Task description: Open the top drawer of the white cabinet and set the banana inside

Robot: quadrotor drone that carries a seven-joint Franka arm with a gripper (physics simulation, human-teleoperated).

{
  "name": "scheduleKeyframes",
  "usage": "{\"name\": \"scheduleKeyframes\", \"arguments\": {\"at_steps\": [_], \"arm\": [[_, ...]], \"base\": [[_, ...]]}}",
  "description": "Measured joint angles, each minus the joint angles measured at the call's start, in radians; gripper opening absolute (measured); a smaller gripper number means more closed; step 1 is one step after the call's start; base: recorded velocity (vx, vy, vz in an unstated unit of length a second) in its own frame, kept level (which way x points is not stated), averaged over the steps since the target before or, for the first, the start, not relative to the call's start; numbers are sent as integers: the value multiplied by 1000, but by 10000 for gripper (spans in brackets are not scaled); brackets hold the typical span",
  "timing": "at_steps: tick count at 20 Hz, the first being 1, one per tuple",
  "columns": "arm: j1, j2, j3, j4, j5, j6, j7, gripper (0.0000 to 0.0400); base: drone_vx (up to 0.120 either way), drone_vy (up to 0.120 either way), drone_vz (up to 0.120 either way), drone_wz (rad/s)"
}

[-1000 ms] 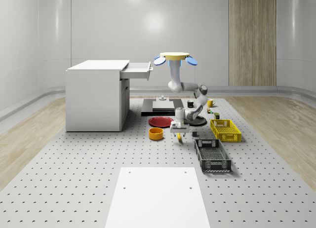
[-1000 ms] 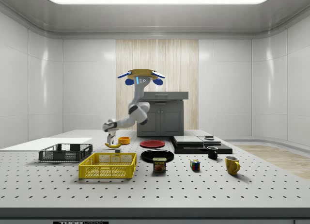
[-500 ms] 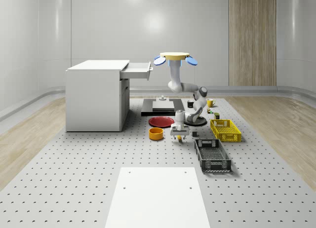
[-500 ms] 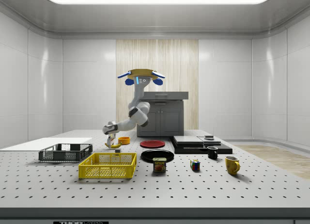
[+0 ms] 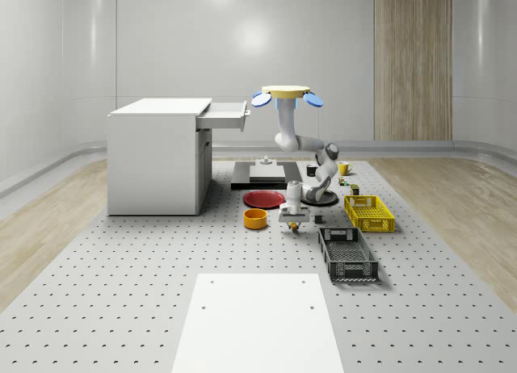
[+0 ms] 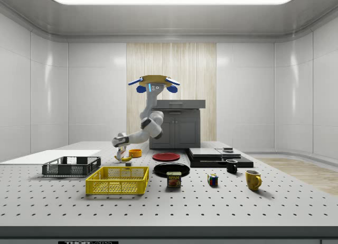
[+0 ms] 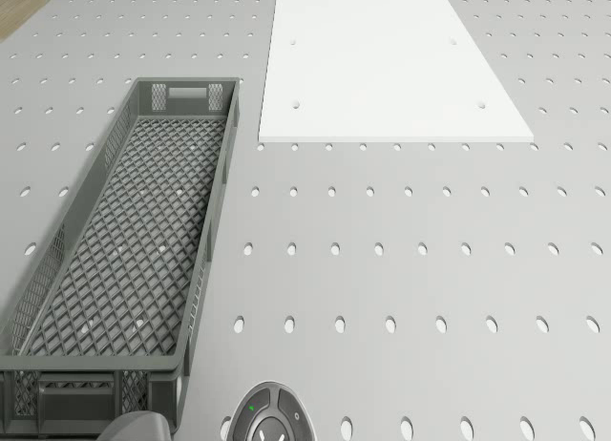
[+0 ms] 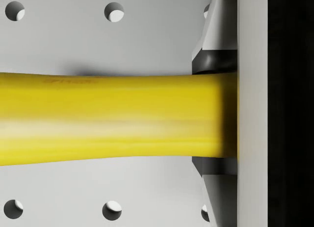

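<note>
The yellow-topped drone (image 5: pixel 284 92) hovers at centre frame beside the white cabinet's open top drawer (image 5: pixel 225 115), its end effector (image 5: pixel 293 220) clamped on the yellow banana (image 8: pixel 113 119) at the perforated grey desk (image 5: pixel 121 268).

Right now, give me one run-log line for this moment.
drone: hovering beside cabinet | drawer: open | gripper: around banana, at table level

- A grey perforated floor (image 5: pixel 121 292) is carrying everything.
- Sitting directly on it: a white cabinet (image 5: pixel 157 159), white flat panel (image 5: pixel 257 320), dark mesh crate (image 5: pixel 347 254), yellow mesh basket (image 5: pixel 368 212), red plate (image 5: pixel 263 199).
</note>
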Motion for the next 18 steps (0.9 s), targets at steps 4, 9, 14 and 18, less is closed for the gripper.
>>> {"name": "scheduleKeyframes", "arguments": {"at_steps": [4,9,14,18], "arm": [[-18,-7,-27,-32,-24,-24,6,190],[-41,-17,-67,-75,-60,-58,23,192],[-55,-17,-87,-95,-77,-78,33,192],[-61,-14,-93,-101,-81,-87,38,192]], "base": [[0,0,0,0],[-24,0,120,0],[-120,0,120,0],[-120,0,120,0]]}}
